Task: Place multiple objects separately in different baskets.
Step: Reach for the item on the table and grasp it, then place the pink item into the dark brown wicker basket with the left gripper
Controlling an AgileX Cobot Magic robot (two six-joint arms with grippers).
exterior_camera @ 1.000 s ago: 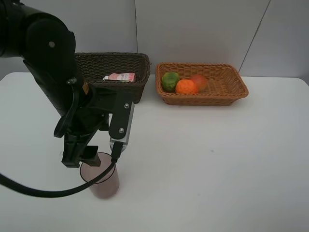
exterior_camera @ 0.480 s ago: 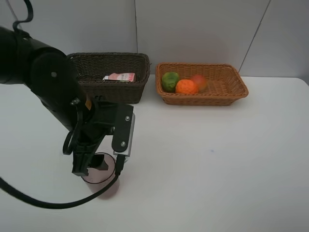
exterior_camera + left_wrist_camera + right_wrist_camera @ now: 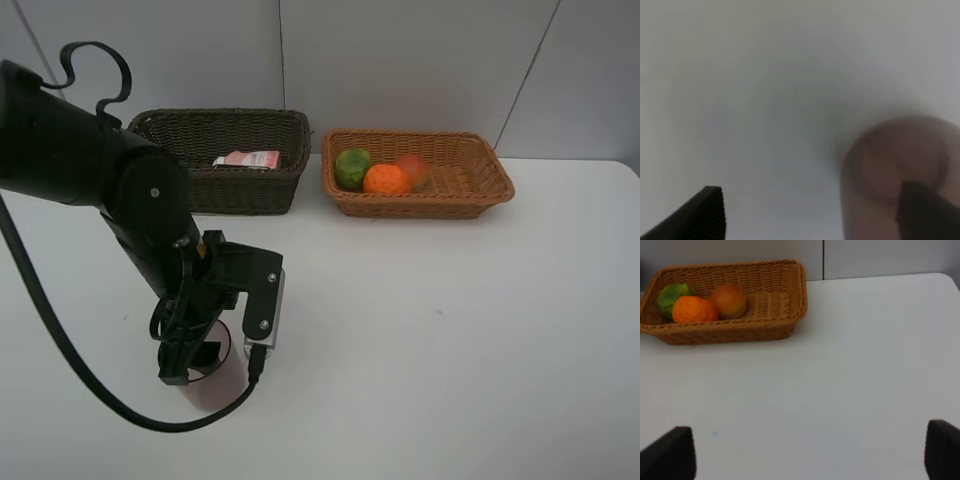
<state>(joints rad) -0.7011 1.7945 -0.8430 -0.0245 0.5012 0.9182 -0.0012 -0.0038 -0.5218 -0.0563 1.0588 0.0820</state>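
The translucent mauve cup (image 3: 212, 393) stands upright near the table's front left, mostly hidden under my left gripper (image 3: 212, 362). In the left wrist view the cup (image 3: 892, 170) is blurred and close. The left gripper (image 3: 815, 212) is open, with one fingertip (image 3: 925, 210) over the cup's rim and the other well off to the side. The small pink bottle (image 3: 248, 159) lies in the dark brown basket (image 3: 190, 190). The green fruit (image 3: 352, 167), the orange (image 3: 386, 179) and the red-yellow fruit (image 3: 414, 168) lie in the light tan basket (image 3: 480, 190). My right gripper (image 3: 805, 455) is open and empty. The dark green pump bottle is out of view.
Both baskets stand side by side along the back wall. The right wrist view shows the tan basket (image 3: 785, 327) with the three fruits, and bare white table (image 3: 840, 390) between it and the gripper. The left arm's black cable (image 3: 60, 330) loops over the table's left.
My left arm has dropped lower. Its open gripper has come down over the cup, which is now more hidden.
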